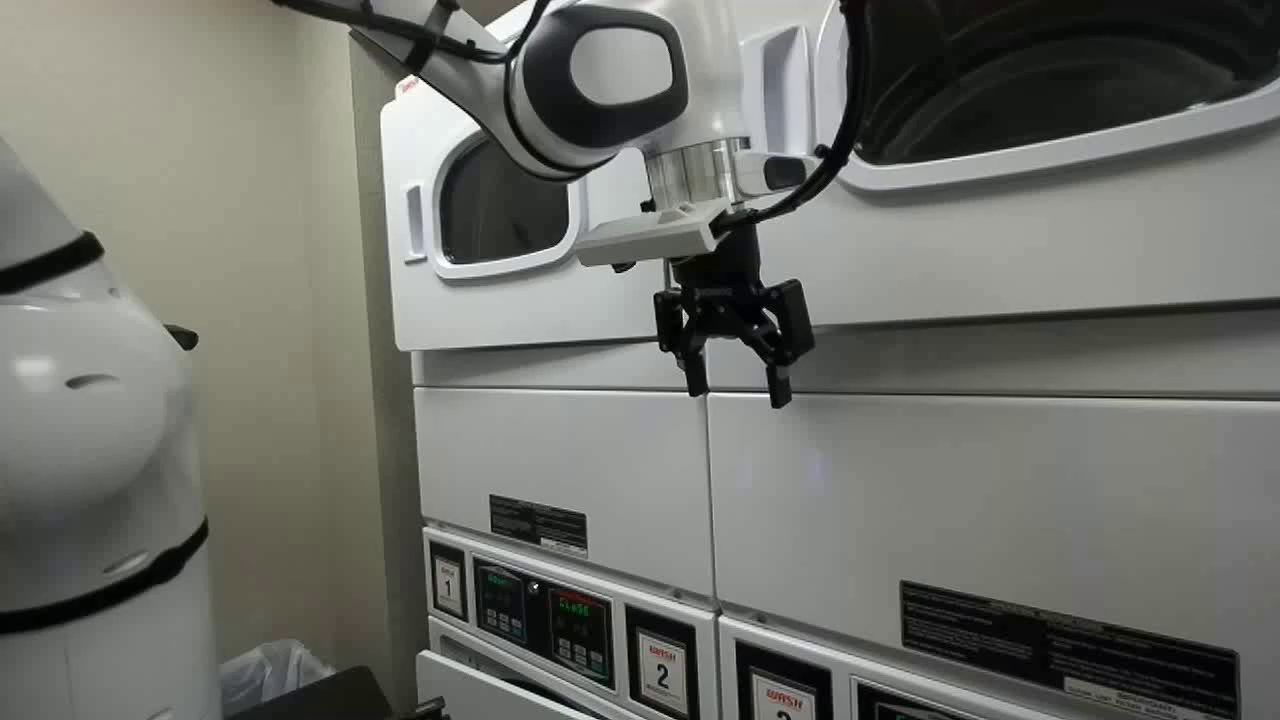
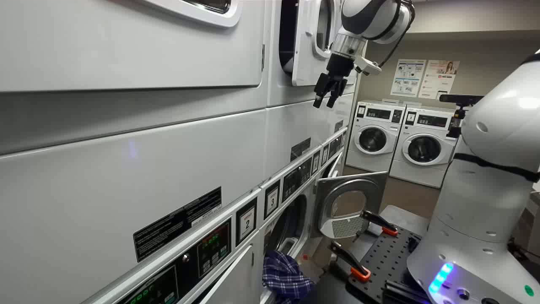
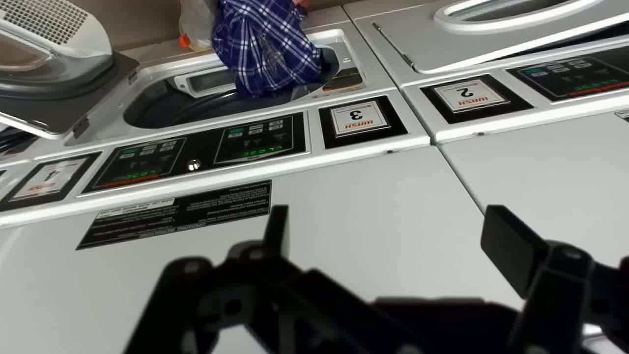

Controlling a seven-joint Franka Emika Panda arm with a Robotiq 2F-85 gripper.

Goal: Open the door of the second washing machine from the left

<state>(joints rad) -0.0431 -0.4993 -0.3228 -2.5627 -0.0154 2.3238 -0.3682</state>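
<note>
The second washing machine point(image 1: 960, 500) is a white stacked unit to the right of its smaller-looking twin. Its panel also shows in an exterior view point(image 2: 284, 122) and in the wrist view point(image 3: 373, 182). Its upper door point(image 1: 1000, 240) is a white panel with a large dark rounded window and a recessed handle left of it. The same door point(image 2: 303, 55) stands ajar in an exterior view, with a dark opening beside its edge. My black gripper point(image 1: 738, 390) is open and empty, below the door and in front of the panel. It also shows in an exterior view point(image 2: 324, 102) and the wrist view point(image 3: 388, 221).
The twin unit point(image 1: 560, 440) stands at left with its upper door closed. Below, a metallic lower door point(image 2: 373, 181) hangs wide open, and a purple plaid cloth point(image 2: 287, 274) spills from the drum. Another lower door point(image 2: 234, 278) is ajar. Orange clamps point(image 2: 360, 273) hold the robot's base plate.
</note>
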